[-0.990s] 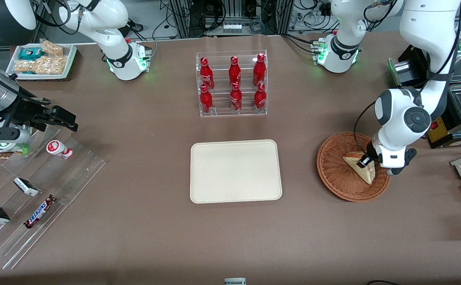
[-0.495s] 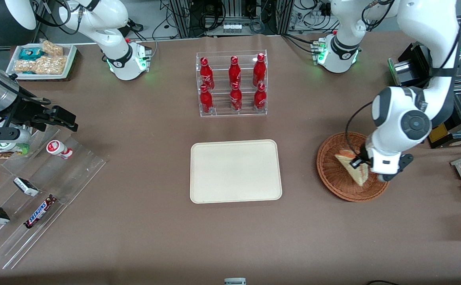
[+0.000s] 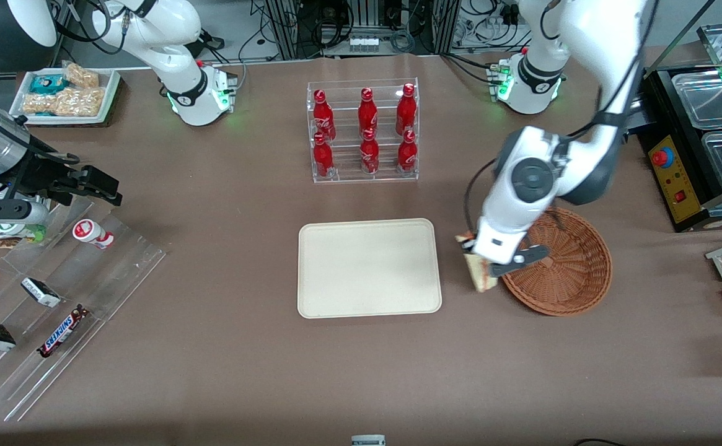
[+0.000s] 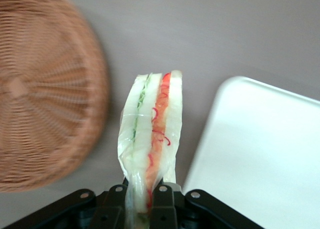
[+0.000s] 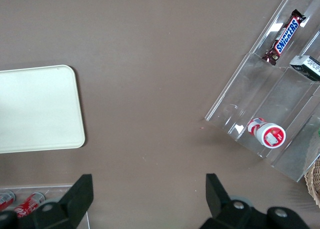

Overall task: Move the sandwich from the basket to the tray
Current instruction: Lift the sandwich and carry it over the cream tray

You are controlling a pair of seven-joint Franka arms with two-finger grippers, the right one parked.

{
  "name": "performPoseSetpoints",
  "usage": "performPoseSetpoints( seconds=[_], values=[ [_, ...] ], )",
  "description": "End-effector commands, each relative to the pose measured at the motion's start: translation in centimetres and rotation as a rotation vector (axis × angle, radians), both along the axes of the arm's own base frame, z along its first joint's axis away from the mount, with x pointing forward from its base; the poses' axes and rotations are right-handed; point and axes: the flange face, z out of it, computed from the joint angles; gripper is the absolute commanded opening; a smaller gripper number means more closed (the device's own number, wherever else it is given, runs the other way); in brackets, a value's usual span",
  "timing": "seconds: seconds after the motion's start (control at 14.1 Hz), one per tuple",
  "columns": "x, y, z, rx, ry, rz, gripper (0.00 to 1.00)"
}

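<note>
While my gripper (image 3: 480, 263) hangs over the bare table in the gap between the basket (image 3: 574, 272) and the tray (image 3: 369, 267), my two fingers (image 4: 162, 201) are clamped on the sandwich (image 3: 478, 272). I hold it by one end, so that it sticks out from my fingertips with its cut edge facing my wrist camera: pale bread on both outer faces, a green layer beside one of them, and orange and red filling in the middle. A clear film wraps it. It is lifted off the table and touches neither the basket nor the tray. From the front, it shows as a tan wedge just beside the basket's rim, with a strip of brown table between it and the tray's nearest edge. The wicker basket has nothing in it. The cream tray is bare too. A clear rack of red bottles (image 3: 364, 131) stands farther from the front camera than the tray.
</note>
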Motion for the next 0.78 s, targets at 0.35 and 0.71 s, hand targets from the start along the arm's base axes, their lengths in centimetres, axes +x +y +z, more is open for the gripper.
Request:
performPoseSetpoints(
  seconds=[0.35,0.71],
  values=[
    [0.4,-15.8,-3.7,-0.047,-0.064,-0.188,0.05],
    [-2.1,-21.7,-6.3,-0.073,-0.102,-0.197,0.06]
  ],
)
